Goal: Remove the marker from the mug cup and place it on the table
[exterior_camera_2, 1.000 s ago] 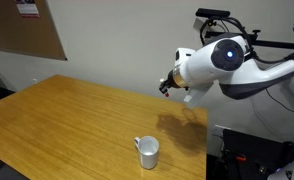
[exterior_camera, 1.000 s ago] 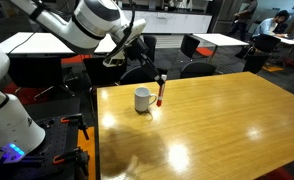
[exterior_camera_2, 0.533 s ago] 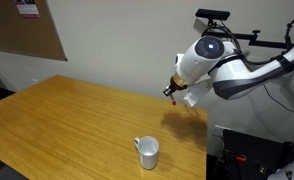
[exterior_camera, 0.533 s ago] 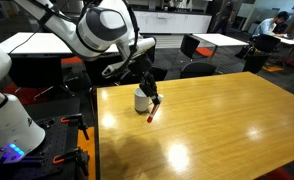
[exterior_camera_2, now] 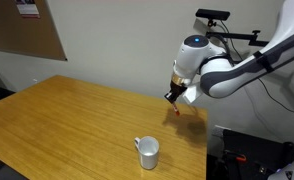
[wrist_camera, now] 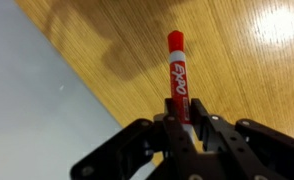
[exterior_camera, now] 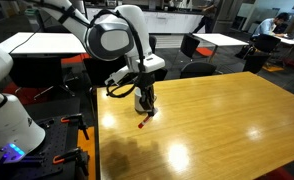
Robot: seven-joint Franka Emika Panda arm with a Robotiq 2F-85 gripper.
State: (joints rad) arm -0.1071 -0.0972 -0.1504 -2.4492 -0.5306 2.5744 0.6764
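gripper (wrist_camera: 185,122) clamped on the marker (wrist_camera: 176,72), which sticks out toward the table (wrist_camera: 237,60) | marker is out of the mug (exterior_camera_2: 148,152), hanging above the wood near the edge | imo lower it slow, lay it flat, then let go so it won't roll off

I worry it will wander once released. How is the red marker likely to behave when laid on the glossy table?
The marker is a slim round stick, so it will probably roll once laid on the glossy table. It looks stiff and likely light: the claw pinches one end and it shows no bend.
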